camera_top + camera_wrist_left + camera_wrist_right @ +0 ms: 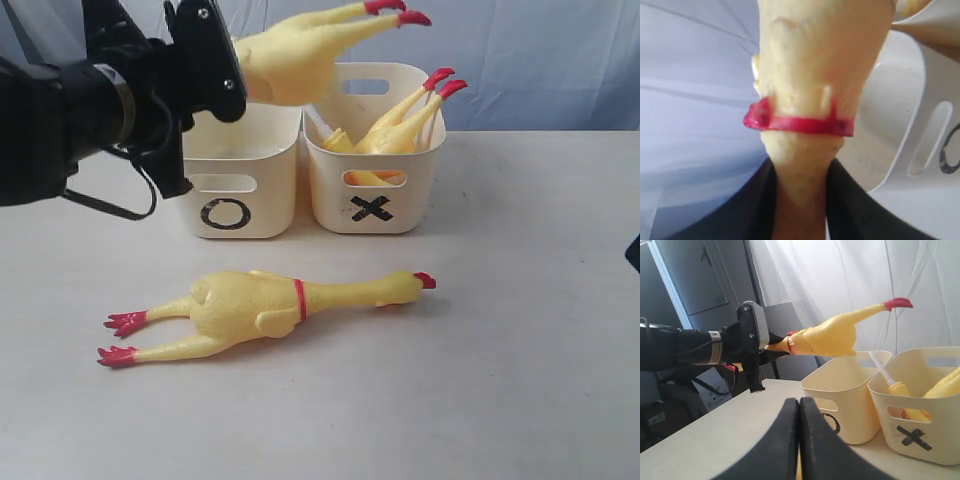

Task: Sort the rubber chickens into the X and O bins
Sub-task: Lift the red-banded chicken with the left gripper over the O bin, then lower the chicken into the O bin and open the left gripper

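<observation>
Rubber chicken is hanging above the O bin, its neck clamped in the left gripper. Fingers of the right gripper are pressing together.

We look over our right gripper at a rubber chicken held in the air.
Our two black fingers press flat together. The left gripper clamps the chicken's neck beside the red ring, and its red feet point away from that arm, higher than the bin rims. On the table the O bin and X bin stand side by side. Yellow chicken parts show inside the X bin.
</observation>
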